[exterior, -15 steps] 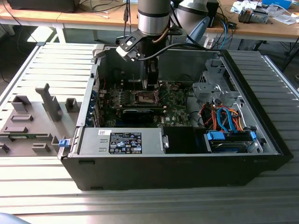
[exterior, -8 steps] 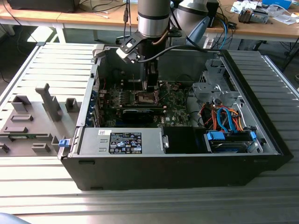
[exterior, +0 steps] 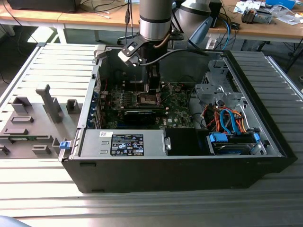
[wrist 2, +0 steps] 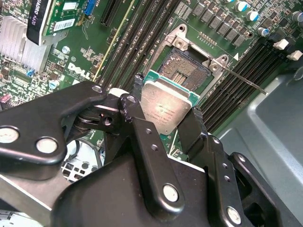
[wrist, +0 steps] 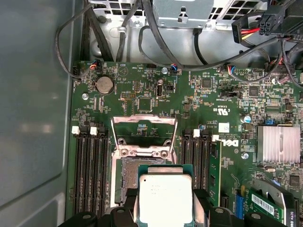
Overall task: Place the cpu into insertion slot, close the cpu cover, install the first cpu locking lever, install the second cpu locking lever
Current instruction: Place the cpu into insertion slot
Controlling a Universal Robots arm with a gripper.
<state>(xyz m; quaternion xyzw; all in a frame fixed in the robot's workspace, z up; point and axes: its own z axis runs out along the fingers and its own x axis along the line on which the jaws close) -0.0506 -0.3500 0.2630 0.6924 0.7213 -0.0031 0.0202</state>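
From where I stand, in the exterior view the arm [exterior: 155, 19] reaches straight down into the open computer case [exterior: 189, 165] at the upper middle of the frame. Its gripper [exterior: 150, 90] hangs just above the insertion slot [exterior: 147, 99] on the green circuit board [exterior: 180, 111], about midway across the board in the exterior view. In the second wrist view the gripper [wrist 2: 165, 105] is clamped narrow on the cpu [wrist 2: 166, 106]. Its black fingers [wrist 2: 137, 94] pinch two opposite edges, and the chip's dull metal top faces the camera. The insertion slot [wrist 2: 187, 66] lies just beyond the chip's far edge with its dark bed of contacts bare, and the chip overlaps its near corner. A thin locking lever [wrist 2: 241, 78] sticks out free beside the socket. In the first wrist view the cpu [wrist: 164, 196] sits between the fingertips of the gripper [wrist: 165, 208], and the cpu cover [wrist: 144, 117] stands swung open past the socket. Part of the insertion slot [wrist: 125, 182] shows beside the chip, on the side of the memory slots [wrist: 90, 170] nearest the case wall. I'd judge the chip to be raised over the socket and slightly off its centre, not yet seated, with its edges roughly square to the socket's rim.
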